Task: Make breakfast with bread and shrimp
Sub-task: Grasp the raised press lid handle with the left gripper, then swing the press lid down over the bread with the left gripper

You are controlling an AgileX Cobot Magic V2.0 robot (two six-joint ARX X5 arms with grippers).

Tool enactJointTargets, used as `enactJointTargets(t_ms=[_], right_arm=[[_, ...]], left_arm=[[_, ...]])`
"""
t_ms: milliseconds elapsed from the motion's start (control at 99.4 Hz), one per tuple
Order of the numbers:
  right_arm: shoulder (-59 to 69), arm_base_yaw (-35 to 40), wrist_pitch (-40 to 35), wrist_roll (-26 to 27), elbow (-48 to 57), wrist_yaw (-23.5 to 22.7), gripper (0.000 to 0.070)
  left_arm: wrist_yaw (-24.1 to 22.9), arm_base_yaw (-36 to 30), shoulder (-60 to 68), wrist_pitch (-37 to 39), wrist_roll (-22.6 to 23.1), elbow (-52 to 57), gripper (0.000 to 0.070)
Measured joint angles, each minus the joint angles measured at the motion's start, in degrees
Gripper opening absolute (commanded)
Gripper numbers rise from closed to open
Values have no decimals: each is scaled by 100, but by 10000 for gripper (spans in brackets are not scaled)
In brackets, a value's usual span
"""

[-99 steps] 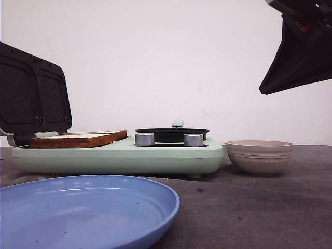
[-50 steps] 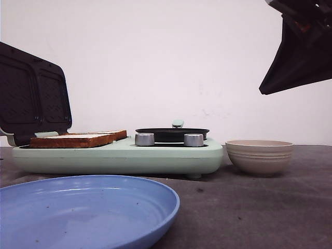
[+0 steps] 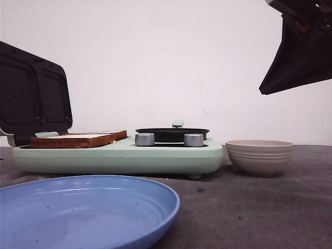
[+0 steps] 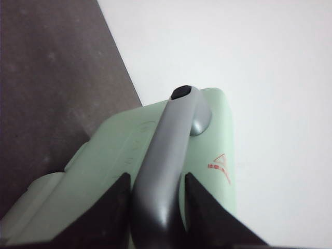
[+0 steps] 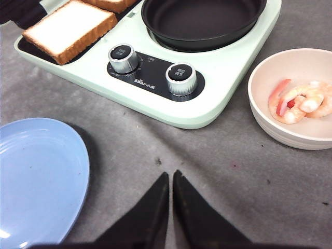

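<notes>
Two slices of bread (image 5: 70, 28) lie on the open sandwich maker's lower plate; the front view shows them edge-on (image 3: 78, 139). Several shrimp (image 5: 301, 101) lie in a beige bowl (image 5: 270, 127) to the right of the appliance. My left gripper (image 4: 155, 179) is shut on the grey handle (image 4: 166, 140) of the raised green lid (image 4: 220, 129). My right gripper (image 5: 170, 174) is shut and empty, high above the table in front of the appliance, and shows at the front view's top right (image 3: 265, 89).
The mint-green appliance (image 3: 119, 155) has a black round pan (image 5: 199, 21) and two silver knobs (image 5: 180, 79). Its dark lid (image 3: 31, 93) stands open at the left. A blue plate (image 3: 83, 212) lies near the front. The bowl stands at the right in the front view (image 3: 259, 155).
</notes>
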Motion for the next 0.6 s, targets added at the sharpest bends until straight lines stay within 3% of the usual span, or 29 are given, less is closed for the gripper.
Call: enactJointTargets(t_ms=[372, 604], right_arm=[[0, 0, 0, 37, 0, 0, 3], [0, 0, -2, 39, 0, -2, 3]], left_arm=[[111, -813, -50, -35, 754, 103, 3], [-323, -1451, -136, -688, 1628, 227, 3]])
